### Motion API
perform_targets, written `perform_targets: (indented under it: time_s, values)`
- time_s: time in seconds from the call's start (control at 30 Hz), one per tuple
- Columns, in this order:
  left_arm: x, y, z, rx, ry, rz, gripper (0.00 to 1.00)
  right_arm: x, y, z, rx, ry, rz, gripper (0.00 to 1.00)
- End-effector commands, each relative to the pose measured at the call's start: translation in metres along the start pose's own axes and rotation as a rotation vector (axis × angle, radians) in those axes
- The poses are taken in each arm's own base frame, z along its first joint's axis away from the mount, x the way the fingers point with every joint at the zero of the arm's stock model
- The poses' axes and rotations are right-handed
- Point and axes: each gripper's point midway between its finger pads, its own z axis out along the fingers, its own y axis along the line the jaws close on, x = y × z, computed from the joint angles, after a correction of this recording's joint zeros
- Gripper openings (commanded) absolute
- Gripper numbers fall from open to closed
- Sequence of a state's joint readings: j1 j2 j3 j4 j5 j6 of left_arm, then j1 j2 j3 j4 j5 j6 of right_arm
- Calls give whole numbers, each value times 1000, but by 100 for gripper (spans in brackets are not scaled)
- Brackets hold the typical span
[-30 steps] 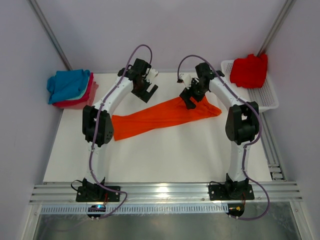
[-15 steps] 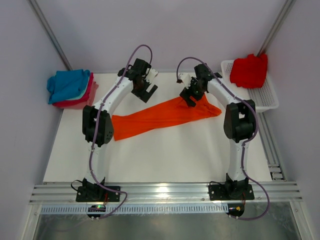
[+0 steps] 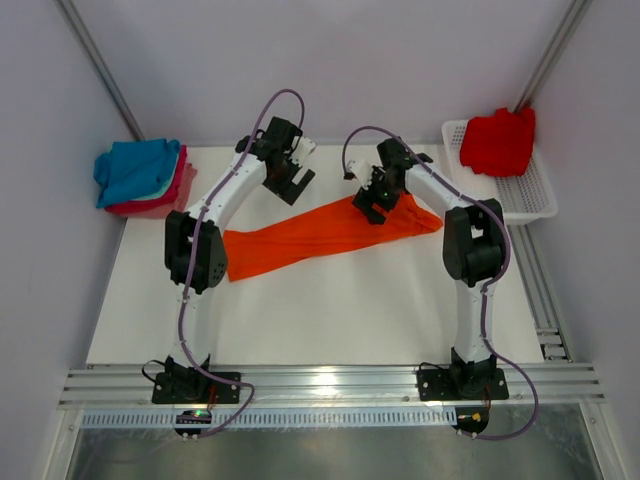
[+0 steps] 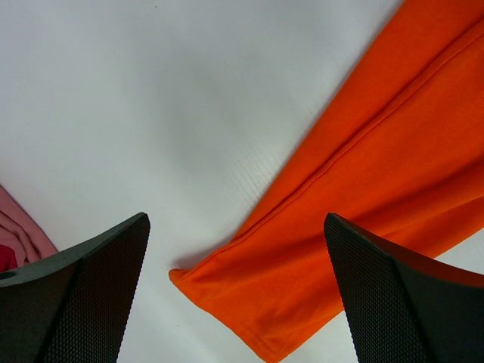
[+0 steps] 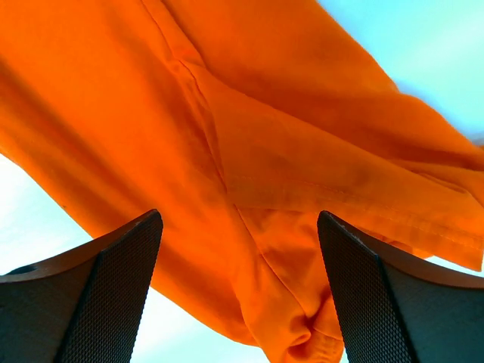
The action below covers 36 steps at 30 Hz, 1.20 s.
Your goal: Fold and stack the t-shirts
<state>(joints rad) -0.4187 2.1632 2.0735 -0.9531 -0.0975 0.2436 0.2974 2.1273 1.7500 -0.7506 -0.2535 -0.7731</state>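
Open left gripper [image 4: 236,291] above bare table beside orange t-shirt [image 4: 378,197].

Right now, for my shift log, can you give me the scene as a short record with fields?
orange t-shirt: stretched in a long band across the table, not yet folded
folded stack: far left corner, blue on top, pink and red beneath
red t-shirt: crumpled in the white basket, far right
left fingers: apart, above bare table beside the orange hem, holding nothing
right fingers: apart, over the orange t-shirt's right end
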Motion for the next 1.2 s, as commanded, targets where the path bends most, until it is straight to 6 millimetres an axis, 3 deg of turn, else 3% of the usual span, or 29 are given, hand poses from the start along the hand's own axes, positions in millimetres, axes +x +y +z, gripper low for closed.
perform_targets:
  time_s: [0.0, 0.27, 0.43, 0.93, 1.17]
  values:
    - [-22, 9, -19, -27, -83, -11, 99, -21, 1, -13, 20, -58, -48, 87]
    - [-21, 8, -19, -24, -80, -15, 99, -34, -3, -5, 39, -81, -46, 87]
    - [-20, 8, -19, -23, -77, -15, 99, -40, -15, -2, 86, -91, -42, 85]
    - [-19, 6, -16, -16, -75, -19, 99, -24, -18, 17, 99, -37, -32, 80]
    - [-18, 4, -14, -10, -70, -21, 99, -20, -19, 26, 100, -28, -29, 71]
